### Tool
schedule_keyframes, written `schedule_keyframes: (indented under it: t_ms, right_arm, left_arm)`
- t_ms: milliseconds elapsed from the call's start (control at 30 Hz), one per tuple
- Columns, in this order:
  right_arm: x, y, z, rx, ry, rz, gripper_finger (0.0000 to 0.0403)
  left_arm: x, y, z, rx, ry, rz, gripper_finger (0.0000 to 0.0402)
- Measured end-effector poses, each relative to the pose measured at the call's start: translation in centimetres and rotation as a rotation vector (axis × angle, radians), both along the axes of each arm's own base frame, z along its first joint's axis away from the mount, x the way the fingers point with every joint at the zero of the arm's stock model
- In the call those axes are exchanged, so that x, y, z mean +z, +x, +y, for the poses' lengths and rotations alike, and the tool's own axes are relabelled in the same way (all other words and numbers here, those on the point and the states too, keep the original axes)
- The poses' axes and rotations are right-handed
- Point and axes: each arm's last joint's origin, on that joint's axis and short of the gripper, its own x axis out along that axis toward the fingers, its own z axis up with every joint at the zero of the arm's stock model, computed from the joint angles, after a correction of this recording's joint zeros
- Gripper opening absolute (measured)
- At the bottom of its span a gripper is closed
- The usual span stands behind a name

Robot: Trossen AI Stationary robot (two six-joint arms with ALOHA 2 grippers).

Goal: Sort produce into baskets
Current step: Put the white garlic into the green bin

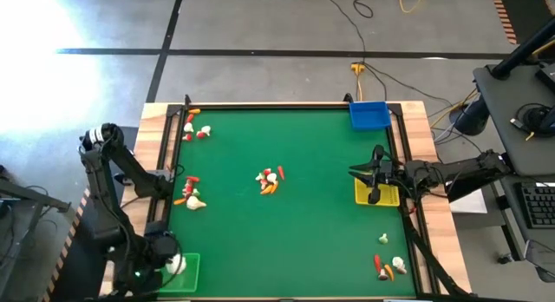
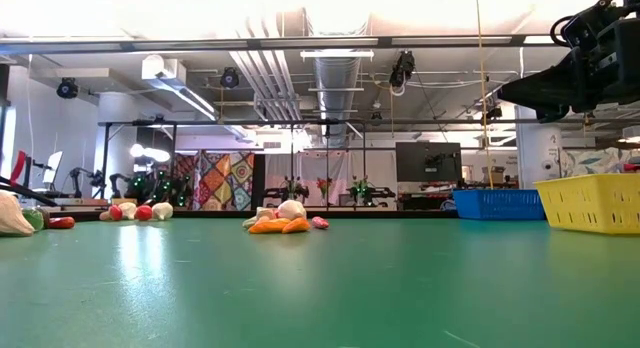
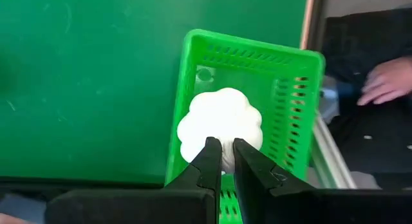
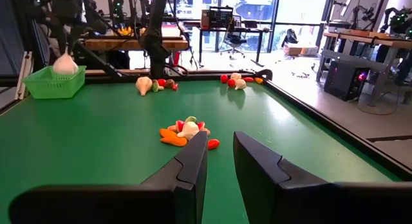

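White garlic bulb (image 3: 219, 123) clamped in left claw (image 3: 221, 161) above green basket (image 3: 293, 89).

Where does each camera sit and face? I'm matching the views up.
High: overhead, straight down; both arms, green basket.
Low: table height, level across; an arm upper right, yellow basket.
Left wrist: over the green basket; left gripper pinching a white bulb.
Right wrist: across the table; right gripper.
All share the green mat; right wrist and high share the centre pile.

Left pincer (image 3: 221, 161) pinched nearly shut, pointing down, right pincer (image 4: 219, 161) slightly parted, level
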Motion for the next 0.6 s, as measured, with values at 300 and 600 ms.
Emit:
schedule_keyframes:
  t_ms: [300,600]
  right_arm:
    - [0.0,0.0,0.0,0.0,0.0,0.0,0.0068]
    - [0.0,0.0,0.0,0.0,0.0,0.0,0.0068]
  left_arm:
    - [-1.7,0.4,-1.2,-0.012,0.043,0.049,0.002]
    - [-0.8,0.6,-2.1,-0.018,0.016,0.059,0.007]
